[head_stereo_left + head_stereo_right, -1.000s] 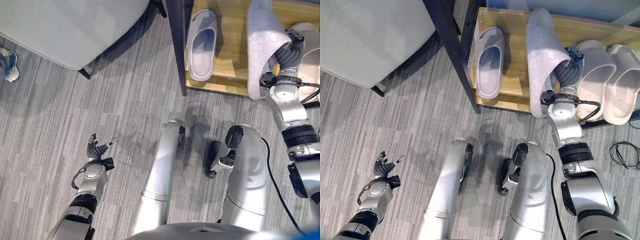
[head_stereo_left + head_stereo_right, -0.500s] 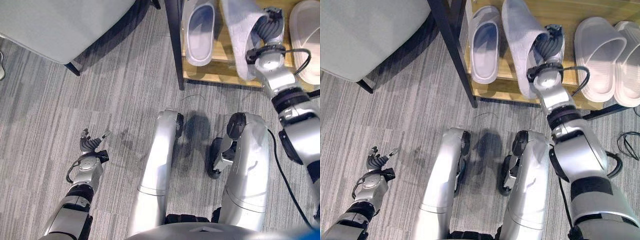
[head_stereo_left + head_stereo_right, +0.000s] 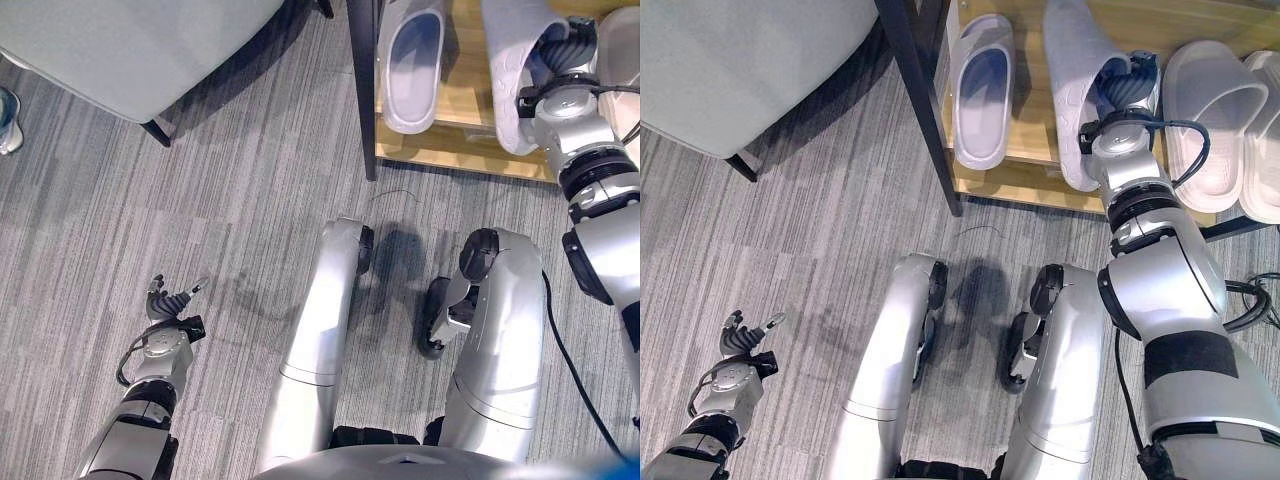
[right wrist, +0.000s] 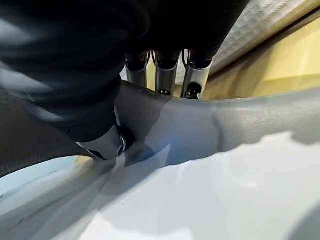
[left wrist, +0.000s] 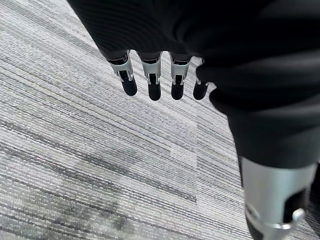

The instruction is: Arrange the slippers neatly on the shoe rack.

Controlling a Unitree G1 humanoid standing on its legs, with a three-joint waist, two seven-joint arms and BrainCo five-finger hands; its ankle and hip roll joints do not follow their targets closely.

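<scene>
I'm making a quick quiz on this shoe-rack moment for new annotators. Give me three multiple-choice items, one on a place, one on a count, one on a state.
1. Where does the lavender slipper lie?
A. On the wooden shelf, left of the held slipper
B. On the carpet
C. Under the grey chair

2. How many slippers does the right eye view show on or at the rack?
A. Two
B. Four
C. Six

3. What is the right hand doing?
A. Hanging open over the carpet
B. Gripping the pale slipper, tipped on its edge
C. Pressing flat on the shelf

Answers: 1 A, it rests sole-down by the dark rack post. 2 B, the lavender one, the held one and the white pair. 3 B, its fingers curl into the slipper; the left hand hangs open over the carpet.
</scene>
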